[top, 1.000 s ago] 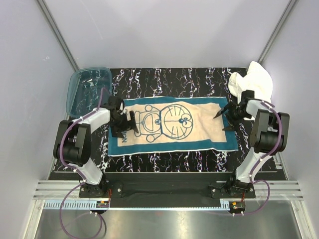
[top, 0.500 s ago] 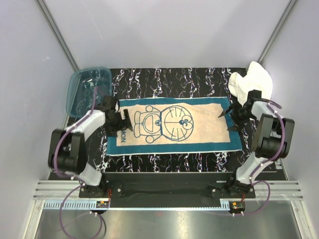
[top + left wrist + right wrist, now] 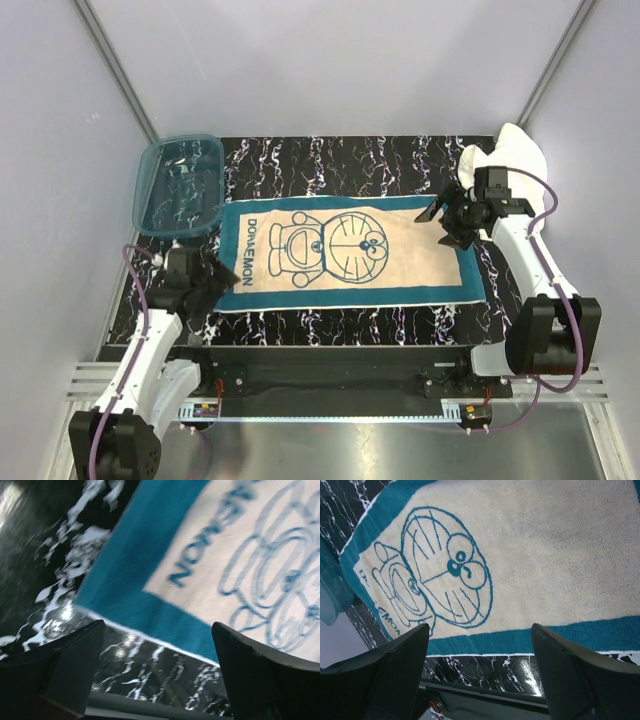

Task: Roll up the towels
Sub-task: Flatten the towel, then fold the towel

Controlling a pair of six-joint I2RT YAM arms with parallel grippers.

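Observation:
The cream-tan towel (image 3: 345,252) with its teal border and cartoon print lies spread flat in the middle of the black marbled table. Its near-left corner fills the left wrist view (image 3: 225,555), and its printed face fills the right wrist view (image 3: 545,545). My left gripper (image 3: 215,285) is open just off that near-left corner, over bare table, with nothing between its fingers (image 3: 157,645). Above the towel's right end my right gripper (image 3: 442,228) is also open and empty (image 3: 480,645). The white towel (image 3: 510,165) lies crumpled at the back right corner.
A translucent teal tub (image 3: 180,185) stands at the back left, touching the towel's far-left corner; its edge shows in the right wrist view (image 3: 332,600). The table's front edge (image 3: 340,345) runs just below the towel. Grey walls close in on both sides.
My left arm has pulled back off the towel's left end to the near-left corner. My right gripper has shifted slightly inward over the right end. The towel now lies flatter and squarer.

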